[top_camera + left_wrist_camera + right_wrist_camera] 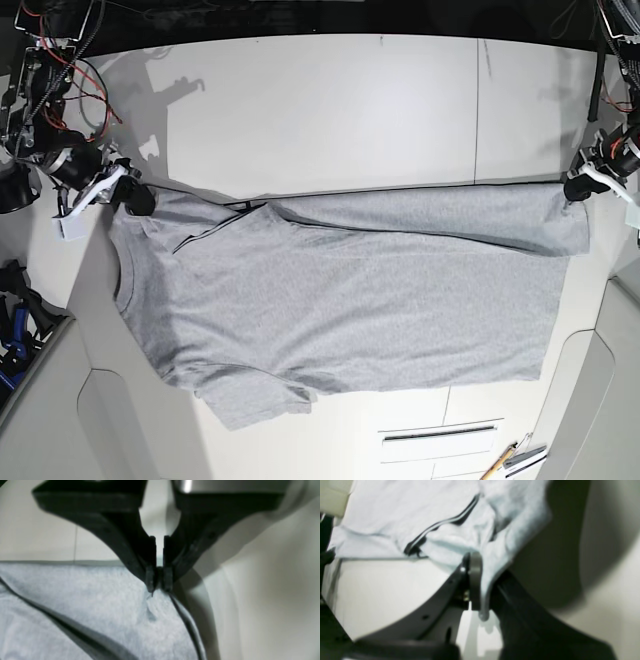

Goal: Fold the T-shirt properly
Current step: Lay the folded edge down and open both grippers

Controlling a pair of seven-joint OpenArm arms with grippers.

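Pinching the T-shirt [350, 310], both claws, left [159, 580] and right [483, 585], partly hide the gripped cloth.

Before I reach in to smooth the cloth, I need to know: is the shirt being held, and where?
Yes: the shirt is pinched at both far corners, by the left gripper and right gripper.

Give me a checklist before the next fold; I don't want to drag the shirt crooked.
1. Left jaws closed on the T-shirt: ok, pinching its edge at a corner.
2. Right jaws closed on it: ok, cloth runs up between them.
3. Far edge straight between the arms: not ok, it sags and bunches toward the right arm.
4. Sleeve at the near edge tucked in: not ok, it sticks out.
5. Layers beneath free of creases: cannot tell, covered.
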